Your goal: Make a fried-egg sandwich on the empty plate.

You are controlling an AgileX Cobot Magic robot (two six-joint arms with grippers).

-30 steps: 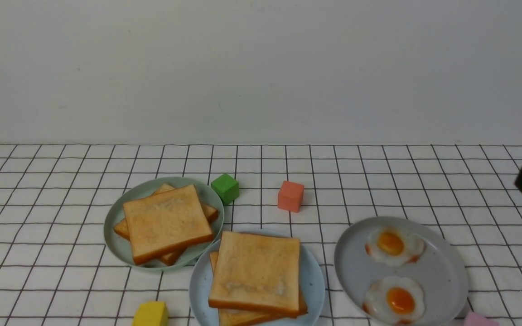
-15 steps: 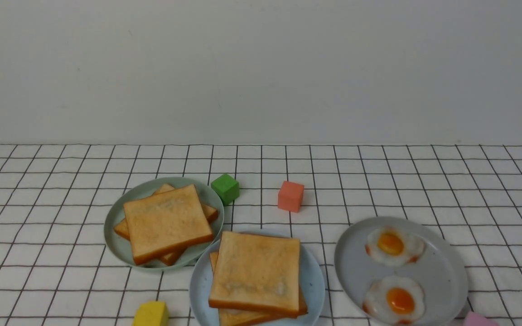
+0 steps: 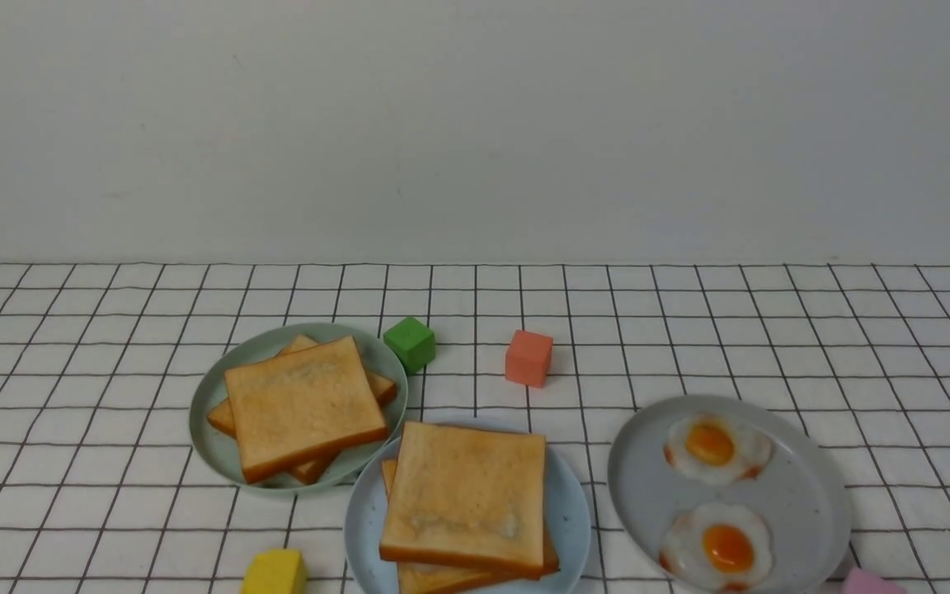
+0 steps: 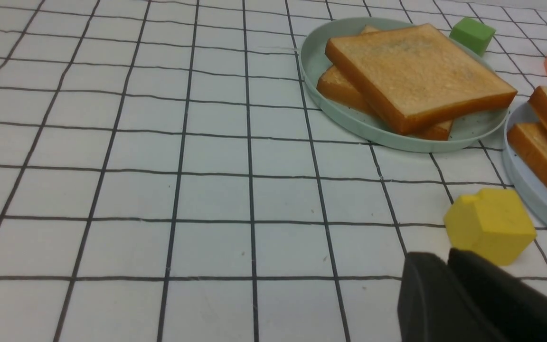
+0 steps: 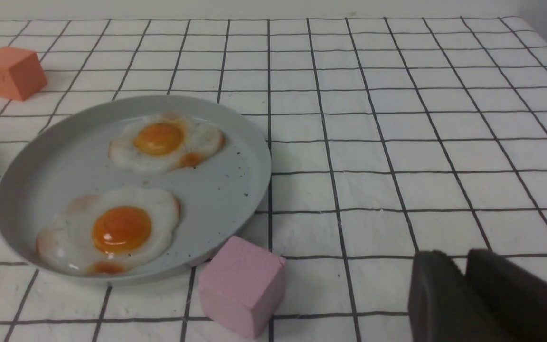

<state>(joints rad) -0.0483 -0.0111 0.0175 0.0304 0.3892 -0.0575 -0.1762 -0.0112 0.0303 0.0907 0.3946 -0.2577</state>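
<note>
Judging by the sandwich [image 3: 467,503] sitting on the plate [image 3: 570,511] at the table's near edge, both grippers [image 4: 449,266] [image 5: 463,270], fingers nearly together and empty, should be staying clear.

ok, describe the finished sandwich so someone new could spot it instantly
On the checked tablecloth three plates sit in a row; take the middle, nearest one, the light-blue plate. The fried-egg sandwich on it is two toast slices, and the left wrist view shows white egg between them. The toast stack on the pale green plate beside it shows no egg.
</note>
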